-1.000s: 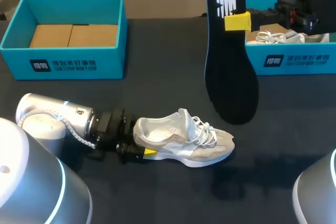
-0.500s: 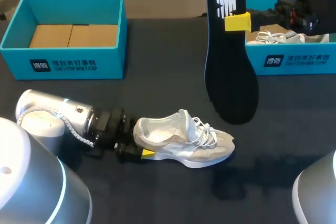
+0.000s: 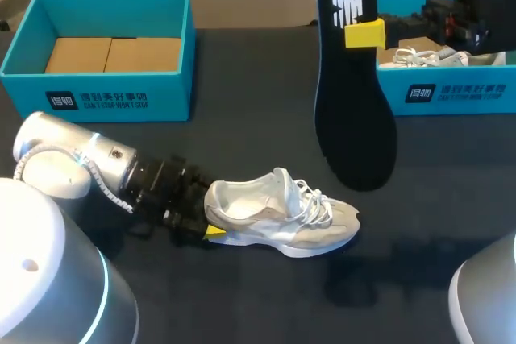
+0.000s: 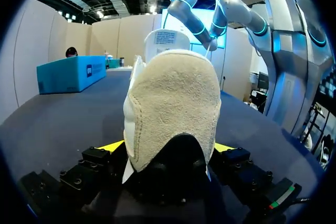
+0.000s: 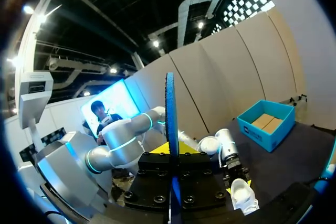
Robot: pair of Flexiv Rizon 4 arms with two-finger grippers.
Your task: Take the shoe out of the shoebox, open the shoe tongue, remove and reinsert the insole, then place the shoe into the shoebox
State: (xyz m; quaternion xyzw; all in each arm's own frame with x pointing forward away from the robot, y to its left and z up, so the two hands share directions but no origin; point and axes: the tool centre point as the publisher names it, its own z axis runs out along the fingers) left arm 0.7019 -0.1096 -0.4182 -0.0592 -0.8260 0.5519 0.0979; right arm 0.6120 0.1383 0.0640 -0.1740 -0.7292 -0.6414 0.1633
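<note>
Shoe [image 3: 278, 219], white and beige, one: laid on its sole on the dark surface [image 3: 242, 118], toe turned to the robot's right, heel clamped in the left pincer [image 3: 211, 227]. Insole [image 3: 355, 118], black: held upright and raised beyond the shoe, gripped by the right pincer [image 3: 364, 33]. Left box [image 3: 97, 100] and right box [image 3: 459, 93], blue, are set well apart at the far edge; a second shoe [image 3: 427, 58] is seen in the latter.

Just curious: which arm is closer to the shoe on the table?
Left. The left arm's jaws hold the shoe's heel; the right arm holds the insole up, apart from it.
</note>
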